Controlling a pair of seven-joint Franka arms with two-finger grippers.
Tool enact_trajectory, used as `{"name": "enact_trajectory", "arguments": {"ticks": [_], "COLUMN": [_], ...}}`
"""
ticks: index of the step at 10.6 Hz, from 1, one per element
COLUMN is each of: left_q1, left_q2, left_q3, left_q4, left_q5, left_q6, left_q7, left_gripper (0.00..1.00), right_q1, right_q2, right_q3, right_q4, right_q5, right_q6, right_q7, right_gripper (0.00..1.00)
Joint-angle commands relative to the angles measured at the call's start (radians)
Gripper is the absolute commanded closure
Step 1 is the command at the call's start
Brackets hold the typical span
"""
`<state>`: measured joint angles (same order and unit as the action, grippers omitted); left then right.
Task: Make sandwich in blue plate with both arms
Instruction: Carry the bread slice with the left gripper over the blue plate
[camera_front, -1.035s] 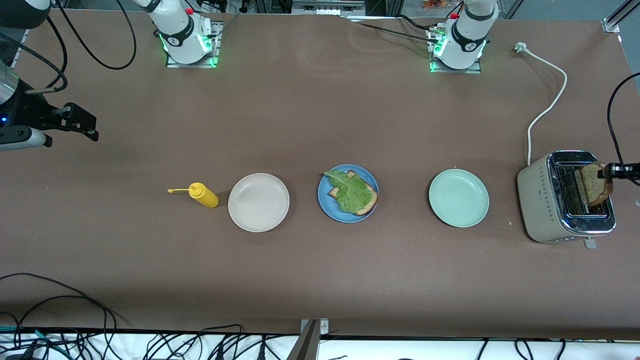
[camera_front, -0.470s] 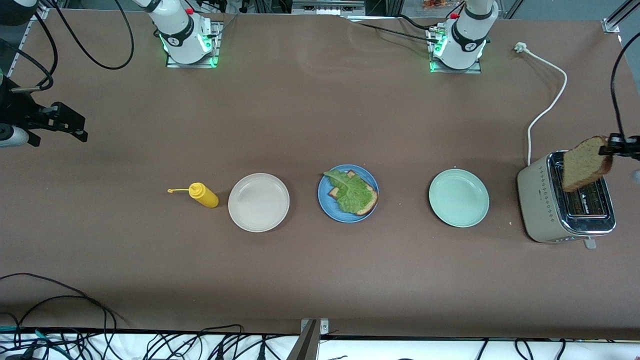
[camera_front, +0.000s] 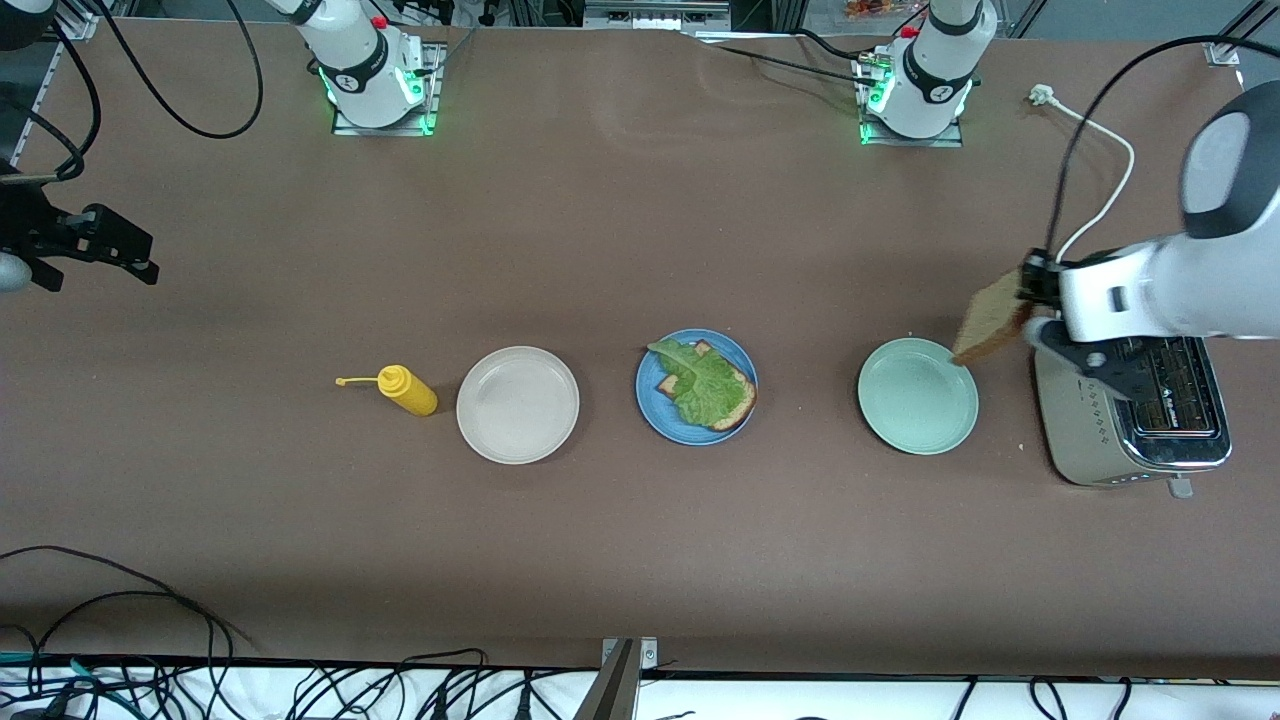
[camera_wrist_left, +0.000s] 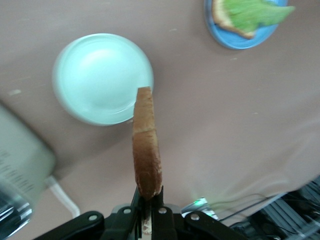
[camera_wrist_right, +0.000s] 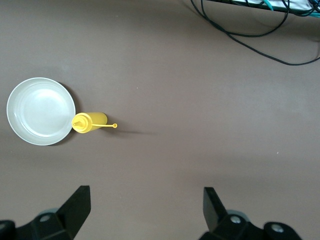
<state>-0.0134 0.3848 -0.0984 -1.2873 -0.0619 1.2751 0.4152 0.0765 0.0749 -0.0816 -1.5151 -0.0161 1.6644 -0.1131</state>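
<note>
Transfer stage. Left end effector (camera_wrist_left: 148, 200), clenched on the edge of a brown wholemeal bread slice with darker crust (camera_front: 992, 322), carries it in the air between the silver two-slot toaster (camera_front: 1135, 420) and the pale mint-green round plate (camera_front: 917, 396). The round medium-blue plate (camera_front: 651, 400), mid-desk, holds the other bread slice (camera_front: 738, 408) under a ruffled green lettuce leaf (camera_front: 703, 384). The next move likely calls for passing over the mint-green plate, turning the slice flat and lowering it onto the lettuce. Right end effector (camera_wrist_right: 145, 207) waits released above the brown desk (camera_front: 640, 540) at the right arm's end. A beige-white round plate (camera_front: 517, 404) and yellow squeeze bottle (camera_front: 406, 390) lie aside; nothing blocks the path.
</note>
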Motion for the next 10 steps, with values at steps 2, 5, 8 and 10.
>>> {"name": "enact_trajectory", "arguments": {"ticks": [2,5,8,10], "left_q1": [-0.107,-0.128,-0.180,-0.191], "left_q2": [0.141,0.300,0.386,0.425], "left_q3": [0.017,0.017,0.017,0.017], "left_q4": [0.006,0.014,0.020,0.029], "left_q5": [-0.304,-0.588,-0.811,-0.909], "left_q6": [-0.013,-0.003,0.169,0.295], "left_q7": [-0.103,-0.101,-0.096,-0.081], "left_gripper": [1.00,1.00,1.00,1.00], "right_q1": [0.000,-0.001,0.000,-0.001], "right_q2": [0.003,0.003,0.003,0.003], "right_q3": [-0.021,-0.024,-0.023,-0.024], "right_q4": [0.021,0.033,0.033,0.033], "right_q5": [-0.007,-0.007,-0.007,-0.007], "right_q6": [-0.002,-0.006,-0.005,-0.003], "right_q7": [0.016,0.013,0.013,0.013], "right_gripper": [0.00,0.00,0.00,0.00]}}
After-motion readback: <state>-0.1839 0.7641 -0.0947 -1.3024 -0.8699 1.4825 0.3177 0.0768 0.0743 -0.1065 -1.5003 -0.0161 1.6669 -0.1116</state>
